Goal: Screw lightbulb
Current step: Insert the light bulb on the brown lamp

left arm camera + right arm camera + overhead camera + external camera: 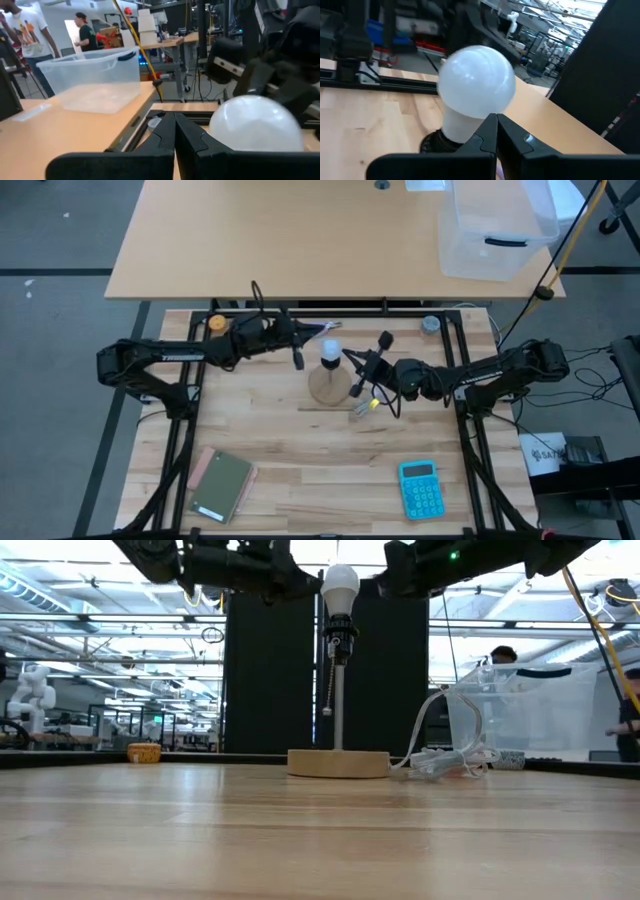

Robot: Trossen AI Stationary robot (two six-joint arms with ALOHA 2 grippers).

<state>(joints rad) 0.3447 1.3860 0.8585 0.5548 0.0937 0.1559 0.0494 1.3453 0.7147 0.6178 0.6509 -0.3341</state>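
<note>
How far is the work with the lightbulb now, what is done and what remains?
Done, it seems: the lightbulb sits upright in the socket of the lamp stand. In hand: nothing; left gripper and right gripper flank the bulb with jaws shut, empty. Left: whether it is screwed fully tight cannot be seen.

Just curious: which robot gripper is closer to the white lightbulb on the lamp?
Right, narrowly. The right gripper sits just beside the lightbulb; the left gripper is slightly farther off on the other side.
</note>
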